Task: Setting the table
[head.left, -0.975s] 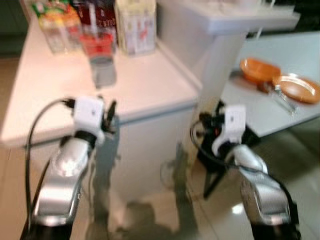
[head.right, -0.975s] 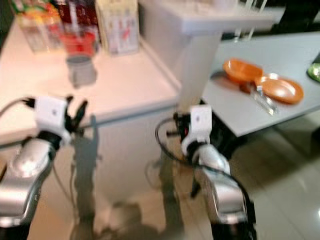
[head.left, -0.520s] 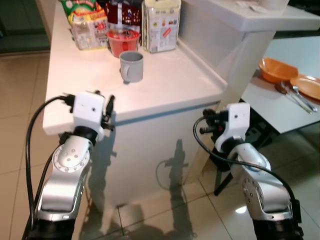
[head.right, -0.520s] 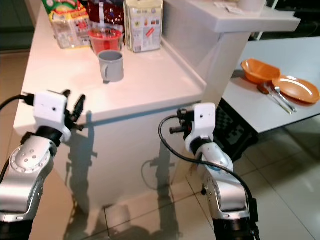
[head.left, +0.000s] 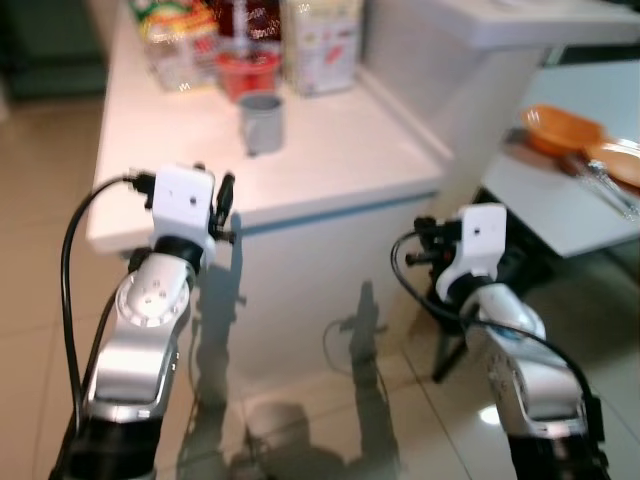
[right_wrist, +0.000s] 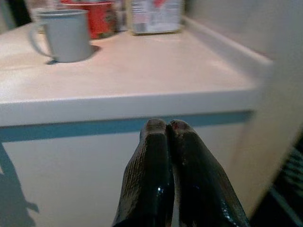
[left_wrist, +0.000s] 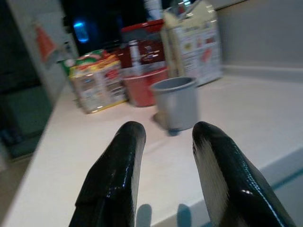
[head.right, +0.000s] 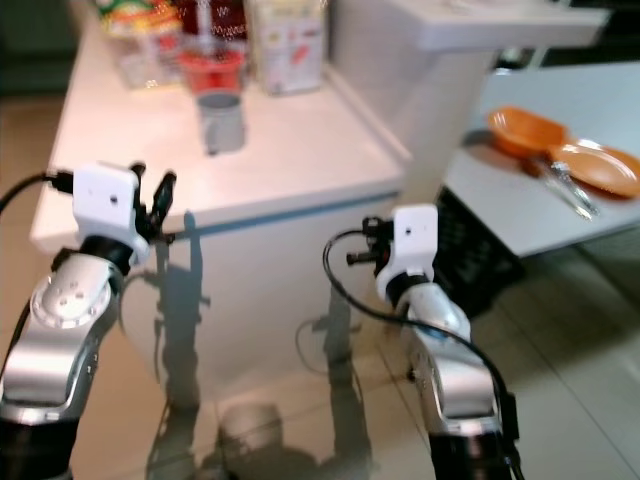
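A grey mug stands upright on the white counter, in front of the packets at the back. My left gripper is open and empty. It hovers at the counter's near left edge, pointing at the mug from well short of it. My right gripper is shut on nothing, held below the counter's front edge near its right corner. On the grey table to the right lie an orange bowl, an orange plate and some metal cutlery.
A red tub, a snack bag and a carton line the counter's back. A raised white ledge separates the counter from the table. Dark furniture sits under the table. Beige tiled floor lies around.
The whole view has shifted and blurred as the camera moved. Both arms have moved a little before the counter. The mug has not moved.
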You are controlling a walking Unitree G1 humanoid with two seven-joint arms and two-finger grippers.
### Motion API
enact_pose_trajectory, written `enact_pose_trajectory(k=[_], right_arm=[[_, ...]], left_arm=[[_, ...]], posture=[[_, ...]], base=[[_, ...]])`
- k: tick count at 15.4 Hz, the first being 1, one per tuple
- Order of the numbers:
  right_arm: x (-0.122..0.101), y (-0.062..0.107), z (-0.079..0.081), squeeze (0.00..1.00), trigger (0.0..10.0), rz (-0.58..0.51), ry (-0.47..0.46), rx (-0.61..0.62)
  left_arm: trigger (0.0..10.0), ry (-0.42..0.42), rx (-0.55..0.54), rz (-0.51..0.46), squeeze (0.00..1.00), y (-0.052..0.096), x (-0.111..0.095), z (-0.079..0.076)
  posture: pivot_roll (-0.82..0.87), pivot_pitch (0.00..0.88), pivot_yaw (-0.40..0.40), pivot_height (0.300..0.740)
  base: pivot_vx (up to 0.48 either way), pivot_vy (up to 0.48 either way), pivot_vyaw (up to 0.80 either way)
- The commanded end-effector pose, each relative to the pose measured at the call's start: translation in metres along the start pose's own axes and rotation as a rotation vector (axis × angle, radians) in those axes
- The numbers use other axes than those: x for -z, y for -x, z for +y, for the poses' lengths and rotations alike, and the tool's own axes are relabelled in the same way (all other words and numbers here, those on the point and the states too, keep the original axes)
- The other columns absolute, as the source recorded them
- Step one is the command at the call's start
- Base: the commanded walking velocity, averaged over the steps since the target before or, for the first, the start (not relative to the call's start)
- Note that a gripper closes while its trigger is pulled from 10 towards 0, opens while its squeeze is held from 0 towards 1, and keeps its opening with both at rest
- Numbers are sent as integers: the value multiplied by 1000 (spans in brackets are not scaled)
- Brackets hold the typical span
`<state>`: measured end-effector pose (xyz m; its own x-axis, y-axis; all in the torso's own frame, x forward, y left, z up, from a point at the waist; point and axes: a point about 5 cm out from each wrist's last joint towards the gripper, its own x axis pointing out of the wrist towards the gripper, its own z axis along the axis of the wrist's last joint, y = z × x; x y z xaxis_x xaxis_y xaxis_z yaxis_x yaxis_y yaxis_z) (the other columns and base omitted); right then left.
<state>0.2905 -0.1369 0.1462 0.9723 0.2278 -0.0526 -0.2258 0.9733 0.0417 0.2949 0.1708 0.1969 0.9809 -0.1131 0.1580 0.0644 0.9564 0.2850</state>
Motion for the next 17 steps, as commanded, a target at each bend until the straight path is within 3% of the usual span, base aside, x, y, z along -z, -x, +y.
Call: enact_pose_trajectory(k=[1,9,13,15,17], right_arm=[[-6,-4,4,0,10000,-24,20,-9],[-6,-2,4,0,10000,-49,-49,8],[-10,3,-1,0,10000,-60,-43,18],[-13,4,0,0,10000,-82,-37,-3],[-15,4,5,0,10000,-91,-40,-33]], left_arm=[[10000,-5,-3,11,0,-3,1,5],[10000,18,90,-29,0,-19,-9,0],[10000,82,90,-30,0,-21,-7,-6],[10000,133,101,-21,0,-17,-6,-10],[10000,116,65,17,0,-17,1,-7]], posture=[[69,0,-26,740],[68,0,3,740],[48,0,9,740],[58,0,-7,740],[53,0,-13,740]], base=[[292,0,800],[297,0,79],[300,0,-728],[283,0,0],[0,0,0]])
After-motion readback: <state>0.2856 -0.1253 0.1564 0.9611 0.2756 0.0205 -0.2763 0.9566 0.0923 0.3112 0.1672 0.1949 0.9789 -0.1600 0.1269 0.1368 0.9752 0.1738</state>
